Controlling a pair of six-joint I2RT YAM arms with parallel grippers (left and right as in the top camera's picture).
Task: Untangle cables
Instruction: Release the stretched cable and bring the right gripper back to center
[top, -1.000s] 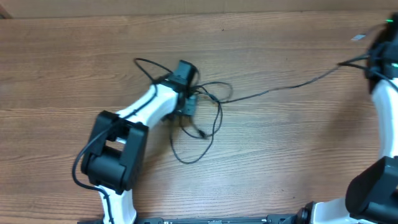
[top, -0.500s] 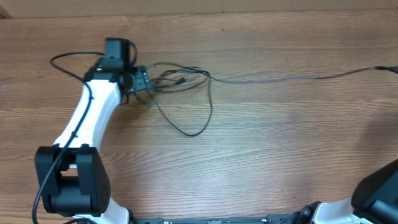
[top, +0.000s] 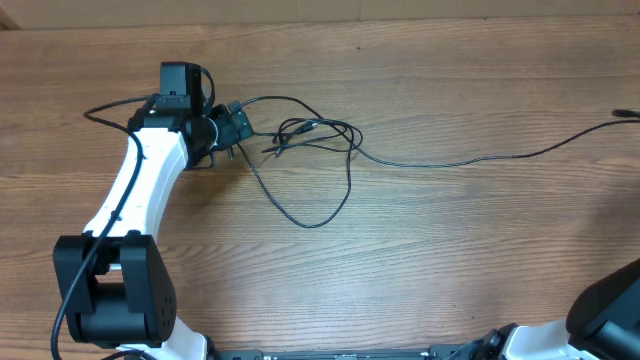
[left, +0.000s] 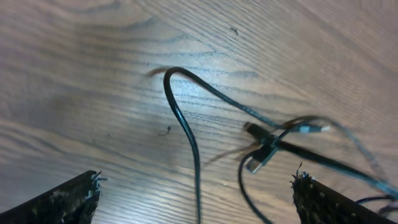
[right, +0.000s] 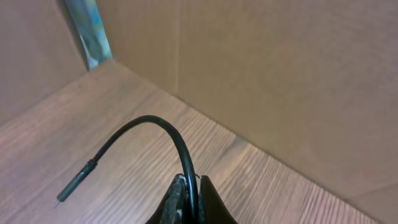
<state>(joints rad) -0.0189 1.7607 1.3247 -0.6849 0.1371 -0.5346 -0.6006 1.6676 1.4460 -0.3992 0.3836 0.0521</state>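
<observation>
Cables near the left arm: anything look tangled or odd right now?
Yes. The cables cross in a knot of loops beside the left gripper, jaws open, plug ends caught in the middle. One strand trails to the table's right edge, pinched by the right gripper, jaws shut.

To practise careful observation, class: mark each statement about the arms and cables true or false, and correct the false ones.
1. The left gripper is open, holding nothing. True.
2. The right gripper is open and empty. False: it is shut on a cable.
3. The tangle of cables lies on a wooden table. True.
4. The tangle sits at the table's right edge. False: it lies left of centre, beside the left gripper.
</observation>
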